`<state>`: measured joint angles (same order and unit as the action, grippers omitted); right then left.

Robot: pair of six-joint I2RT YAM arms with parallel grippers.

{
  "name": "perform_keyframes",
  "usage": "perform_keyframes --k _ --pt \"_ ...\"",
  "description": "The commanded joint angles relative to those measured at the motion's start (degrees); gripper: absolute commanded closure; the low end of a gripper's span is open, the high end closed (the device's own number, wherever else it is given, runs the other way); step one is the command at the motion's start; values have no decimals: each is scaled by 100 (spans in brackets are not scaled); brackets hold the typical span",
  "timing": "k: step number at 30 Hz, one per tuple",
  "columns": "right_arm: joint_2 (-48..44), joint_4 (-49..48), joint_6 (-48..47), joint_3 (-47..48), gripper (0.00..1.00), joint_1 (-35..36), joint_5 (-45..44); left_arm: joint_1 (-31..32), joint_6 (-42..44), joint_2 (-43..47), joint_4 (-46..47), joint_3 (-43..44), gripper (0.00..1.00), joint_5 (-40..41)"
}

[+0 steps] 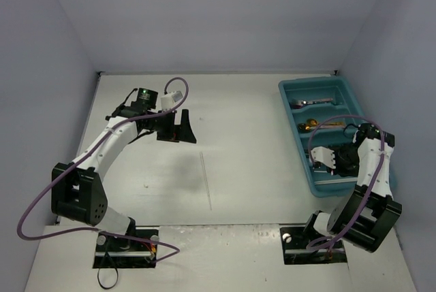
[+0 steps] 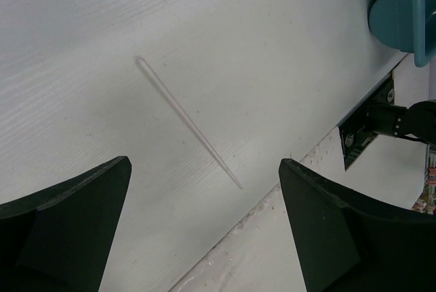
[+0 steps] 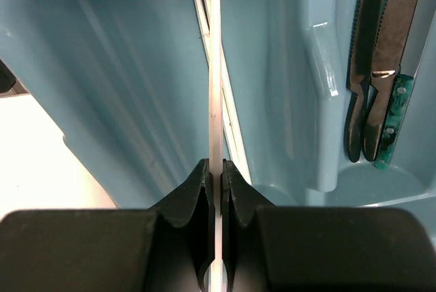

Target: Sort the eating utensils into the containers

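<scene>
One thin white stick (image 1: 206,182) lies alone on the table, and in the left wrist view this stick (image 2: 187,120) runs diagonally ahead of my fingers. My left gripper (image 1: 178,127) (image 2: 204,163) hovers above the table, open and holding nothing. My right gripper (image 1: 327,158) (image 3: 215,169) is shut on another thin white stick (image 3: 215,67), held lengthwise over a near compartment of the teal tray (image 1: 310,81). Two more white sticks (image 3: 230,118) lie in that compartment. Dark knives (image 3: 368,67) rest in the neighbouring compartment. A gold spoon (image 1: 313,125) lies in a farther one.
The tray's divider wall (image 3: 320,67) stands just right of the held stick. The tray corner (image 2: 402,6) and the right arm's base (image 2: 381,118) show at the right of the left wrist view. The table's front edge runs just beyond the lone stick's tip.
</scene>
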<state>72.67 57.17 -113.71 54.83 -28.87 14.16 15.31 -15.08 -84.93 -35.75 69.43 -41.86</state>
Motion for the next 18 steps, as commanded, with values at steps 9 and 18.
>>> perform_keyframes --k 9,18 --pt "-60 48 -3719 109 53 -40 273 272 -364 118 121 -115 10 867" --pt "-52 48 -1706 1711 50 22 2506 1545 -313 410 178 -501 10 3050"
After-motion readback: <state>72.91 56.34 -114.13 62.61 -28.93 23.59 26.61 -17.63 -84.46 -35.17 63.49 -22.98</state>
